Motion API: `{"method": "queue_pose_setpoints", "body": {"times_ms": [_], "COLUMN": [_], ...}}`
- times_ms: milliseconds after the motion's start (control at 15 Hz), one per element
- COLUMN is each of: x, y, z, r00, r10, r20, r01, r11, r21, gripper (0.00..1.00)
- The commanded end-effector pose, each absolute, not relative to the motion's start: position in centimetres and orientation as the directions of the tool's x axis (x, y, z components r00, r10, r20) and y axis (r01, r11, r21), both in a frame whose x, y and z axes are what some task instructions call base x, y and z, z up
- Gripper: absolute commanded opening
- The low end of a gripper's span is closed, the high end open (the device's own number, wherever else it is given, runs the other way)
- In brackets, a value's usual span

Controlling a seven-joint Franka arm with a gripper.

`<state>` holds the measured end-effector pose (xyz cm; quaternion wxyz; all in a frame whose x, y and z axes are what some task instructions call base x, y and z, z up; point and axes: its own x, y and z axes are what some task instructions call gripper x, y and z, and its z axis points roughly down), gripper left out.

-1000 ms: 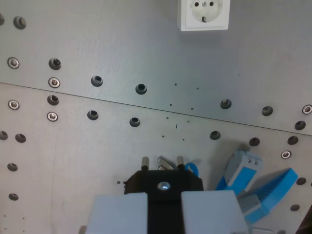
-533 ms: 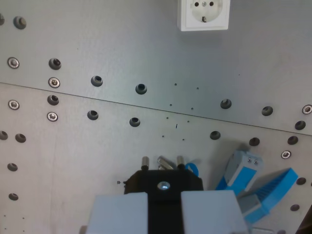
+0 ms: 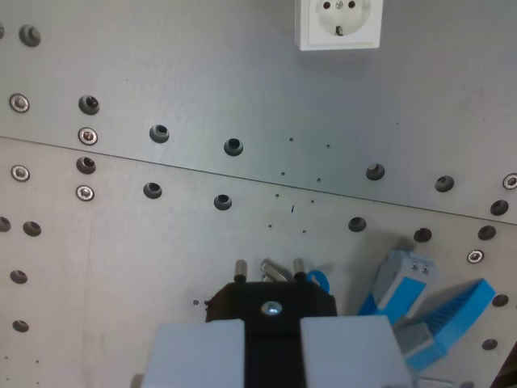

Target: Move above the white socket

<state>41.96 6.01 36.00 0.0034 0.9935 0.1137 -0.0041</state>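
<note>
Sitting at the far edge, slightly right, the white socket (image 3: pixel 339 23) is well apart from the pincer (image 3: pixel 272 327), which is clamped on a black plug (image 3: pixel 271 297) with prongs pointing ahead. Most of the travel looks left to do. Blue parts (image 3: pixel 428 305) lie near right on the metal surface (image 3: pixel 161 242).

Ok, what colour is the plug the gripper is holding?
Black, with two metal pins. The plug shows clearly in the wrist view, clamped in the gripper.
</note>
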Motion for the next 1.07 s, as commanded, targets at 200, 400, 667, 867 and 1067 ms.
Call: {"method": "queue_pose_setpoints", "body": {"times_ms": [200, 400, 667, 867, 1067], "x": [42.4, 42.6, 42.9, 43.3, 43.7], "y": [5.4, 5.1, 4.6, 4.3, 3.9], "z": [34.4, 33.2, 31.4, 29.9, 28.5], "r00": [0.968, 0.965, 0.961, 0.959, 0.959], "r10": [0.247, 0.254, 0.266, 0.272, 0.278], "r20": [0.043, 0.06, 0.076, 0.073, 0.062], "r01": [0.247, 0.254, 0.266, 0.272, 0.277], "r11": [-0.969, -0.967, -0.964, -0.962, -0.961], "r21": [0.007, 0.01, 0.015, 0.017, 0.015], "gripper": [0.0, 0.0, 0.0, 0.0, 0.0]}}
